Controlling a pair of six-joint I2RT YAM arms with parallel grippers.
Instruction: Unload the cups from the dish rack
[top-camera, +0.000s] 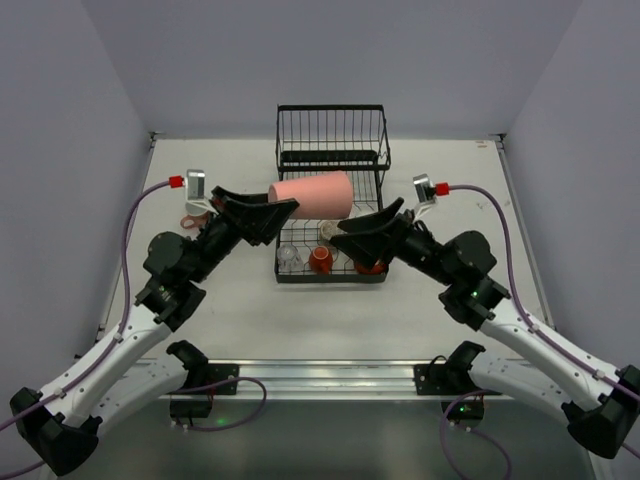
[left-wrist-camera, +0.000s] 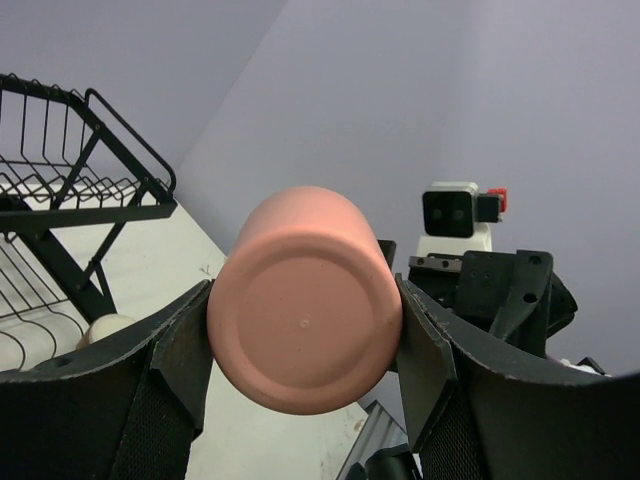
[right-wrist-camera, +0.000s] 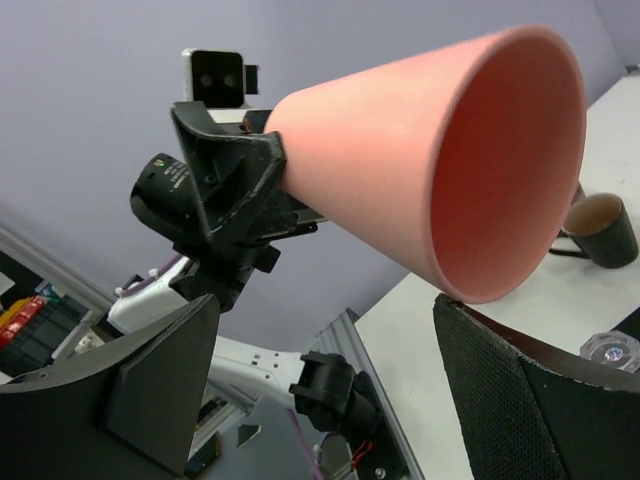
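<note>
over on the left of the worktop (top-camera: 230, 310) there's a dark mug (right-wrist-camera: 600, 228) with a pale inside, sitting apart from the rack. it only shows clearly from the right wrist.

the left arm (top-camera: 180, 262) reaches in toward the middle and the left jaws are clamped on the pink tumbler (top-camera: 312, 195). there's one finger pad (left-wrist-camera: 185, 360) on each side of the base end, which fills the left wrist view. the tumbler is lying sideways up in the air, base pointing left, open mouth pointing right. it hangs over the flat lower tray of the dish rack (top-camera: 330, 158), just in front of the raised rear basket.

down in that lower tray, under the tumbler, i can see a clear glass (top-camera: 290, 256) with an orange-red cup (top-camera: 321, 259) beside it. a beige cup (top-camera: 328, 232) sits a bit further back, and another red cup (top-camera: 370, 266) is partly hidden under the right arm (top-camera: 460, 262).

the right jaws are spread wide and not holding anything. they sit right at the tumbler's mouth end, a little lower than it. from the right wrist the rim looks like it's just over one finger (right-wrist-camera: 520, 380), but i can't tell if it's actually touching.
</note>
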